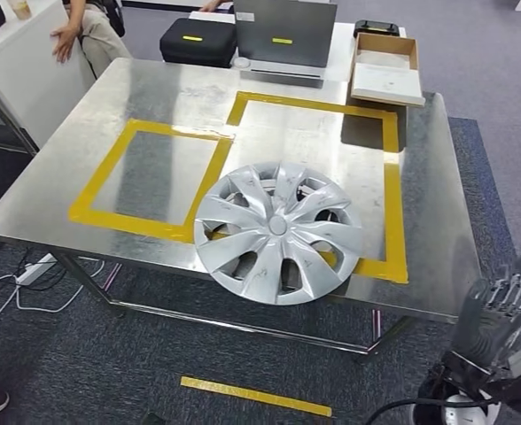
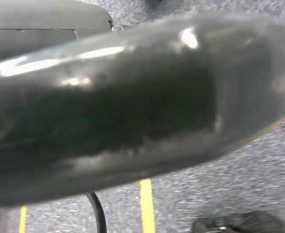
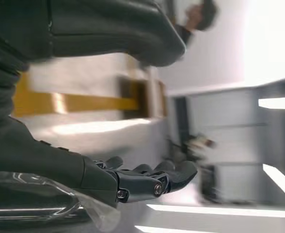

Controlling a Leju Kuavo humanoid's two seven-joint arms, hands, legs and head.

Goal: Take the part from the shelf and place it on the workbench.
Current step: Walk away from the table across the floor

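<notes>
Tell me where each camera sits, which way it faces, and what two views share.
Head view: high on the robot, looking forward and down at the metal table with the hubcap; the right hand shows at the lower right.
Left wrist view: at the left wrist, looking down at grey carpet with a yellow tape strip.
Right wrist view: at the right wrist, turned sideways, looking past the open fingers toward the table.
Shared: the head and right wrist views both show the right hand and the table's yellow tape.

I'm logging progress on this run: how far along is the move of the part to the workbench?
It looks nearly done. The silver wheel cover lies flat on the metal workbench, overlapping the right yellow taped square at its near left corner. The right hand is off the table's near right edge, fingers apart, holding nothing. Perhaps only centring the cover inside the tape is left.
</notes>
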